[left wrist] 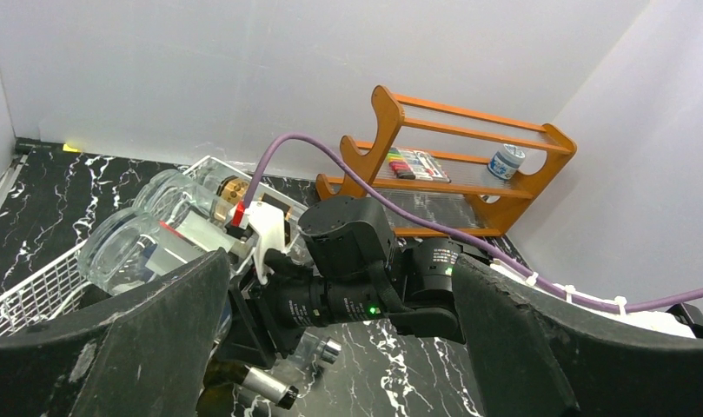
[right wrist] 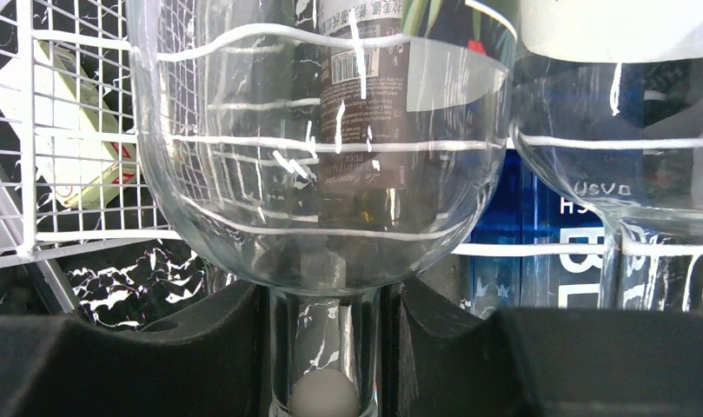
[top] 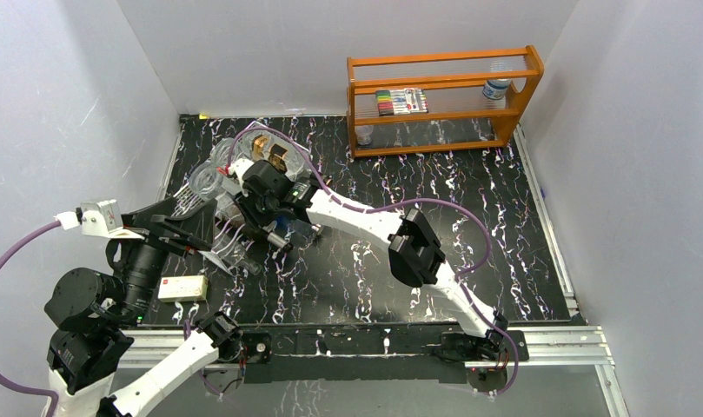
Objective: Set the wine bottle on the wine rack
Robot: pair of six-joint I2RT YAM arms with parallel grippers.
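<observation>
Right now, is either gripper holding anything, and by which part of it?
The right gripper is shut on the clear glass bottle, holding it by the neck. The left gripper is open and holds nothing.

The wine rack stood far left on the bench, the shelf far right. My right hand gripped a wine bottle by the neck at the rack's right side. A box lay near left.

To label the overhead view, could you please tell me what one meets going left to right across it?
Small white box → gold-capped bottle → marker pack → white jar.
</observation>
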